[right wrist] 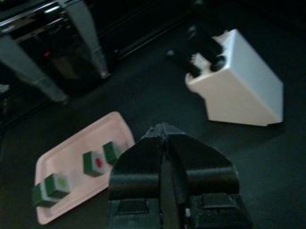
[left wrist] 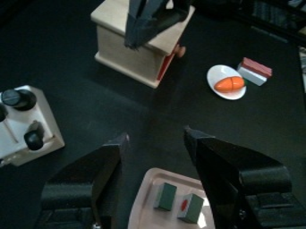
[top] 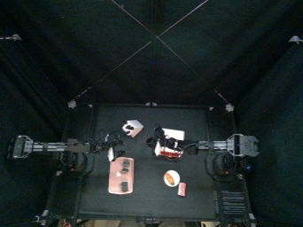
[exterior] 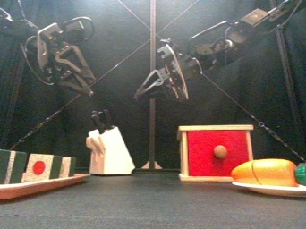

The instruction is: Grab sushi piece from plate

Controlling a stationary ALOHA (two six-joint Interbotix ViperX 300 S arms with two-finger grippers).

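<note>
The long pink plate point(top: 120, 176) lies at the table's front left with sushi pieces point(left wrist: 169, 198) lined up on it. In the front view the plate point(exterior: 36, 184) sits low at the left, the sushi point(exterior: 38, 167) standing on it. My left gripper point(left wrist: 156, 137) hangs open high above the plate's far end, empty. My right gripper point(right wrist: 163, 134) is shut with nothing in it and hovers mid-table point(exterior: 165, 82), above and to the right of the plate point(right wrist: 72, 159). Four sushi pieces point(right wrist: 88, 165) show in the right wrist view.
A white knife block point(exterior: 110, 150) stands at the back left. A wooden box with a red drawer front point(exterior: 216, 153) sits right of centre. A small round white plate point(exterior: 270, 187) at the front right holds an orange food piece point(exterior: 263, 170).
</note>
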